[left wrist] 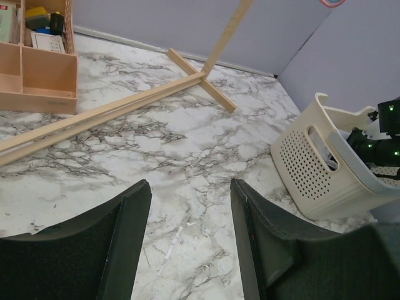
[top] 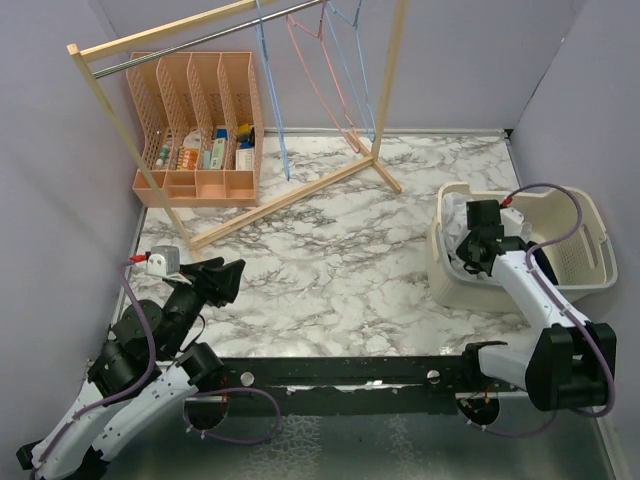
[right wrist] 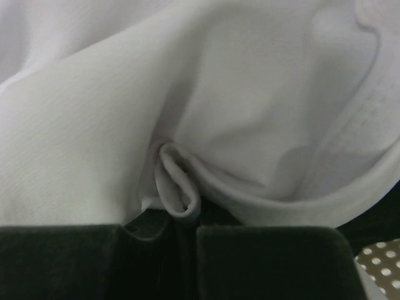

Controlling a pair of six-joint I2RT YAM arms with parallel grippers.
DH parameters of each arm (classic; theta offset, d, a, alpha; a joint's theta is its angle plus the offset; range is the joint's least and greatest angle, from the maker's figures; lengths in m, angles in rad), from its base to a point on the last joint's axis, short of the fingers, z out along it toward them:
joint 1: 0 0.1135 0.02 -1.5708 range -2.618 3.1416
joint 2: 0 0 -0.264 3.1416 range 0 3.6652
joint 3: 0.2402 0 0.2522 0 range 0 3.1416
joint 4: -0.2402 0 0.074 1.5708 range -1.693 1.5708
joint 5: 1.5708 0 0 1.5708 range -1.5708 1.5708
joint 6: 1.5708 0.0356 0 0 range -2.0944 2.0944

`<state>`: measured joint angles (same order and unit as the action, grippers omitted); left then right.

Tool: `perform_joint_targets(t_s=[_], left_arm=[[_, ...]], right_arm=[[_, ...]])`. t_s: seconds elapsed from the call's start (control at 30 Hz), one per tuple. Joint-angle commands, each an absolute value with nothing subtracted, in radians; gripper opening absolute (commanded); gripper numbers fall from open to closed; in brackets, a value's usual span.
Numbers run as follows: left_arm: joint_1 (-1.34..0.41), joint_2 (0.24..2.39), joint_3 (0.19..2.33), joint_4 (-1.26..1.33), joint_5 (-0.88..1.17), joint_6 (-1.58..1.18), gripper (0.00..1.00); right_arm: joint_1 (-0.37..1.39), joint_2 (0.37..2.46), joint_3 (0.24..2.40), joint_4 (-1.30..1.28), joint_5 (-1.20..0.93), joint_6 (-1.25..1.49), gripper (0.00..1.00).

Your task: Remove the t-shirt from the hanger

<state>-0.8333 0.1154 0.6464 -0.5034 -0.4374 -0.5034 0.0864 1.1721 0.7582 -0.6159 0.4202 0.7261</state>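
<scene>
Soft white t-shirt [right wrist: 219, 125] is bunched up in the one perforated cream plastic basket [top: 588, 262]. Right pincer [right wrist: 186, 232] is clamped on a small fold of it. Left pincer [left wrist: 190, 215] is part open, empty, above the marbled bench [top: 340, 270]. Three thin wire hangers [top: 322, 85] on the wooden rack [top: 290, 195].

Reads as soft, matt, fine-knit white cloth on the t-shirt [right wrist: 250, 125]. Looks like smooth veined marble on the tabletop [top: 340, 270], matt perforated cream plastic on the basket [left wrist: 312, 169], bare pale wood on the rack [top: 290, 198], shiny metal on its rail [top: 200, 41].
</scene>
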Motion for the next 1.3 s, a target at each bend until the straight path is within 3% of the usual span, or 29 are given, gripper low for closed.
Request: perform_joint_targets(t_s=[0.0,0.17,0.27,0.33,0.57,0.67,0.8,0.97,1.0,1.27], left_arm=[[-0.837,0.118,0.651,-0.496,-0.43,-0.506,0.56],[-0.837,0.125,0.65,-0.495,-0.429,-0.505,0.56],[-0.838,0.134,0.65,-0.495,-0.425,-0.504,0.57],[-0.837,0.139,0.652,-0.494,-0.425,-0.501,0.57],[-0.837,0.153,0.653,-0.495,-0.422,-0.501,0.6],[-0.837,0.158,0.654,-0.495,-0.422,-0.502,0.62],[-0.836,0.164,0.653,-0.495,-0.422,-0.502,0.65],[-0.837,0.182,0.653,-0.49,-0.416,-0.5,0.77],[-0.838,0.188,0.654,-0.489,-0.416,-0.5,0.79],[-0.837,0.216,0.658,-0.495,-0.419,-0.502,0.82]], right_arm=[[-0.006,1.229,0.668,-0.566,0.274,0.793,0.02],[-0.125,1.229,0.632,-0.541,0.201,0.789,0.09],[-0.13,1.213,0.671,-0.569,0.193,0.761,0.22],[-0.13,1.187,0.716,-0.6,0.179,0.728,0.36],[-0.13,0.993,0.888,-0.707,0.104,0.637,0.68],[-0.13,0.909,0.945,-0.707,0.044,0.589,0.99],[-0.13,0.837,0.998,-0.661,-0.195,0.513,1.0],[-0.13,0.699,0.874,-0.31,-0.974,0.446,1.0],[-0.13,0.661,0.83,-0.224,-1.048,0.483,1.0],[-0.126,0.464,0.77,-0.291,-0.927,0.456,1.0]])
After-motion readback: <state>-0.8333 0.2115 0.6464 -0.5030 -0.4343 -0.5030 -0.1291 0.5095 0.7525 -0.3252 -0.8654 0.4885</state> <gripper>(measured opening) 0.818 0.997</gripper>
